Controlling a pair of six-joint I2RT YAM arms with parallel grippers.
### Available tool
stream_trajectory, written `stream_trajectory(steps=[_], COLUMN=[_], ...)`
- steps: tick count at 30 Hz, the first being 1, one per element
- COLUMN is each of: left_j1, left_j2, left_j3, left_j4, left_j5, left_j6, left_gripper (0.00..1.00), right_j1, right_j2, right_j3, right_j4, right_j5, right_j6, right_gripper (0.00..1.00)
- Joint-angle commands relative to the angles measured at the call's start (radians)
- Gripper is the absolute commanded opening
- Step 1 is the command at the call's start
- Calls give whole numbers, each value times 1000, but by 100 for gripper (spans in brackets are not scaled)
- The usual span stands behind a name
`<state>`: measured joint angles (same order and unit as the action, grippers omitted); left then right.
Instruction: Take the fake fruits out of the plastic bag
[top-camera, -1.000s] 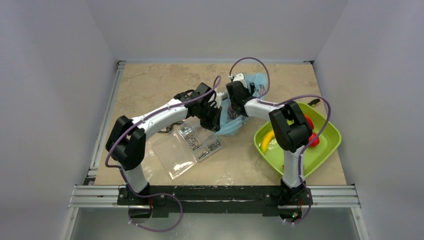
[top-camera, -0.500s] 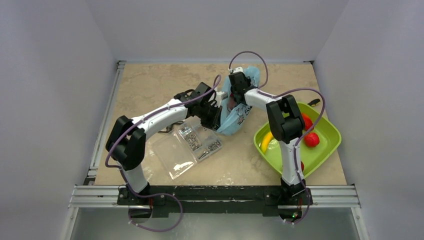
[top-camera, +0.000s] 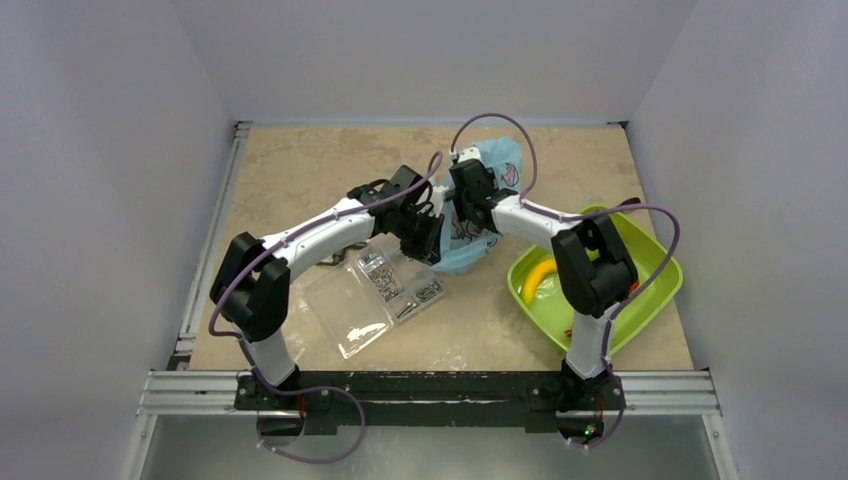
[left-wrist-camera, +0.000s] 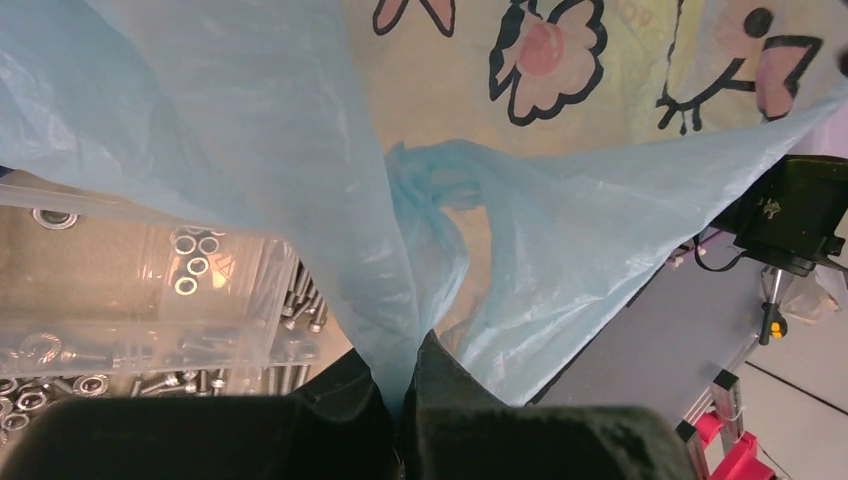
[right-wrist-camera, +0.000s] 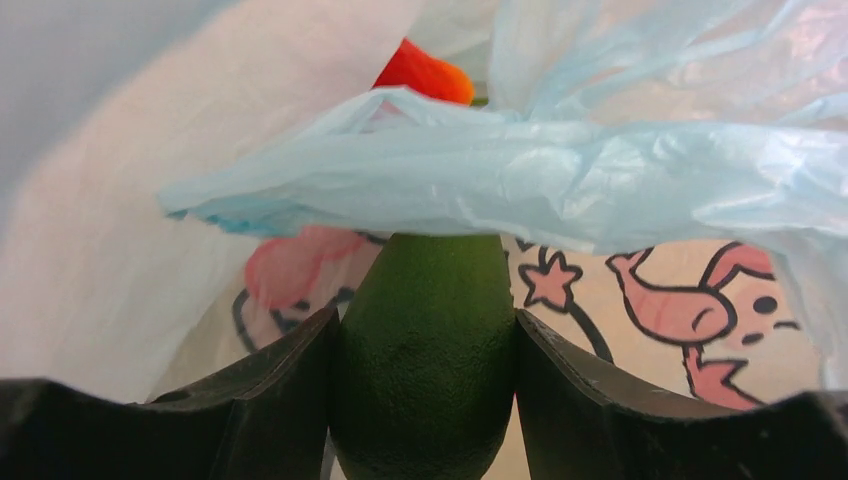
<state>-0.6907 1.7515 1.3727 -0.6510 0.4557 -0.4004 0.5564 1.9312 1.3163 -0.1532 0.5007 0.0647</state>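
Jaws of the right gripper (right-wrist-camera: 421, 322) are clamped on a dark green fruit (right-wrist-camera: 425, 385), an oval with a pebbled skin, held on both sides between the two black fingers. In the right wrist view a crumpled fold of the light-blue plastic bag (right-wrist-camera: 560, 170) lies across the far end of that fruit. Film printed with pink cartoon figures and stars shows behind it. Beyond the fold, the tip of an orange-red fruit (right-wrist-camera: 424, 72) peeks out from among the bag's layers.

Jaws of the left gripper (left-wrist-camera: 403, 385) are pinched tight on a gathered edge of the bag, and the film fans up and away from the closed fingertips. To that gripper's left sits a clear compartment box (left-wrist-camera: 140, 300) holding washers and bolts.

From the camera above, both arms meet over the middle of the desk (top-camera: 300, 170). The bag is bunched between the two grippers, the left one at its near-left edge and the right one reaching into it from above. The compartment box lies just near-left of the bag. To the right stands a lime-green tray (top-camera: 655, 295), apart from the bag, with a yellow banana (top-camera: 538, 276) lying in its left part. The right arm crosses over the tray and hides much of it.
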Motion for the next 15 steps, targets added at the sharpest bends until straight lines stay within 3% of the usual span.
stream_trajectory(steps=[1, 6, 15], left_j1=[-6, -6, -6], left_j2=[-13, -14, -36], left_j3=[32, 31, 26], left_j4=[28, 29, 23], left_j5=[14, 11, -43], left_j6=[-2, 0, 10], left_gripper=[0, 0, 0], right_j1=[28, 29, 22], right_j2=[-144, -282, -412], right_j3=[-85, -181, -237], right_j4=[-2, 36, 28], right_j5=[-90, -196, -158], right_j6=[109, 166, 210], right_gripper=[0, 0, 0])
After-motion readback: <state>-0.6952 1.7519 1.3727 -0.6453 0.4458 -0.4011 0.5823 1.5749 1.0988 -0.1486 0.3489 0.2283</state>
